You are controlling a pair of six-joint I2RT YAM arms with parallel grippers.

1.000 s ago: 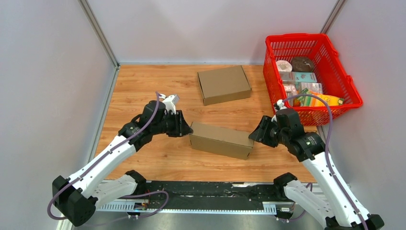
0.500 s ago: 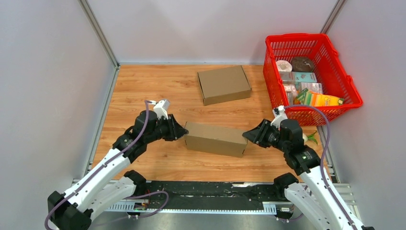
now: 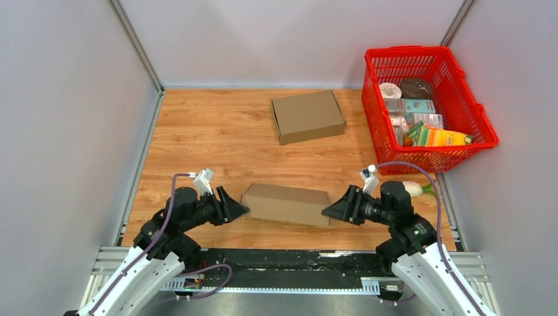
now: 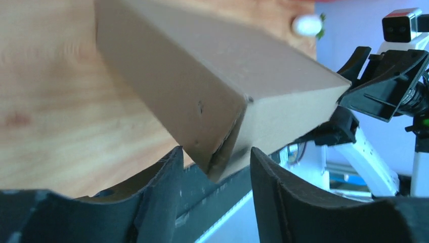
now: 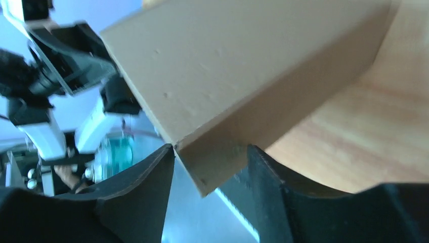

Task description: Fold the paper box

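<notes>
- Found box (image 3: 286,204) at table (image 3: 197,131) near edge, between both grippers.
- Found left gripper (image 3: 239,209) spread open, box end between jaws.
- Found right gripper (image 3: 328,212) likewise open around other end.

The place is a robot test cell in a lab rather than any lived-in room. Plain pale panels (image 3: 66,131), held by bare metal posts (image 3: 136,46), wall in a small wood-grain counter (image 3: 210,131). The left arm (image 3: 141,273) and the right arm (image 3: 428,276), white and black machines trailing purple cables (image 3: 405,163), are bolted to a metal rail (image 3: 289,268). A red shopping basket (image 3: 428,51) of groceries (image 3: 421,118), a cardboard box (image 3: 308,116) and a paper box (image 3: 286,203) are laid out.
</notes>
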